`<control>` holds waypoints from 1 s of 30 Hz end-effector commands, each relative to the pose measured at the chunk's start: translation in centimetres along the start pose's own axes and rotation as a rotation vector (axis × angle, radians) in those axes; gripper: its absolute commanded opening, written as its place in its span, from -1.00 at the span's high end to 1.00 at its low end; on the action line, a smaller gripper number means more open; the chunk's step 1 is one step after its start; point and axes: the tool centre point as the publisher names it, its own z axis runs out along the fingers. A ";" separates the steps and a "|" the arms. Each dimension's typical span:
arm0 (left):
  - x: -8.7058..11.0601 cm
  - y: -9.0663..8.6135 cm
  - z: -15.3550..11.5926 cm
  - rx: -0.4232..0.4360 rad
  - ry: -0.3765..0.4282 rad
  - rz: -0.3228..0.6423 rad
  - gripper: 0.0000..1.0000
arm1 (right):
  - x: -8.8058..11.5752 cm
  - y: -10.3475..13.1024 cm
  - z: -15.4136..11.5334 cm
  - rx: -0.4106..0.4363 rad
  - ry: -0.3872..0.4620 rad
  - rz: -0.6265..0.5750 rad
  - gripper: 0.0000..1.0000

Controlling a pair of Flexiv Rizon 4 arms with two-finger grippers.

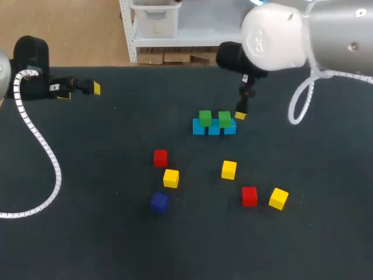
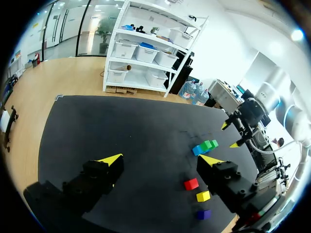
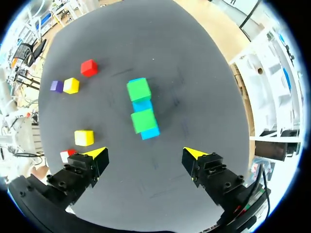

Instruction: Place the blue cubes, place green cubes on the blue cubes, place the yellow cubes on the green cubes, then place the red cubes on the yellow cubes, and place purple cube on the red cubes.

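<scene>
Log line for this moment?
blue cubes: placed | green cubes: stacked on blue | yellow cubes, red cubes, purple cube: loose | jaws: both open

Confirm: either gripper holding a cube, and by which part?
Nothing held. The left gripper is open with nothing between its fingers; the right gripper is open too, the green cubes ahead of it, untouched.

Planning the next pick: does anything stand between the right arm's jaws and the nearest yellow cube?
Nothing visible does. Only bare mat lies between them and the yellow cube; the green-and-blue stack sits ahead, off that line.
</scene>
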 end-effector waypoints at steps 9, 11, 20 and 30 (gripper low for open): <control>0.1 0.2 0.0 0.011 -0.006 0.002 -1.00 | 4.4 7.2 -0.9 0.051 -0.077 -0.050 -1.00; 0.1 0.2 0.0 0.011 -0.006 0.002 -1.00 | 4.3 8.9 -0.4 0.047 -0.089 -0.059 -1.00; 0.1 0.2 0.0 0.011 -0.006 0.002 -1.00 | 3.8 13.7 2.2 0.025 -0.057 -0.225 -1.00; 0.1 0.2 0.0 0.011 -0.006 0.002 -1.00 | 1.2 13.7 3.4 0.017 -0.018 -0.191 -1.00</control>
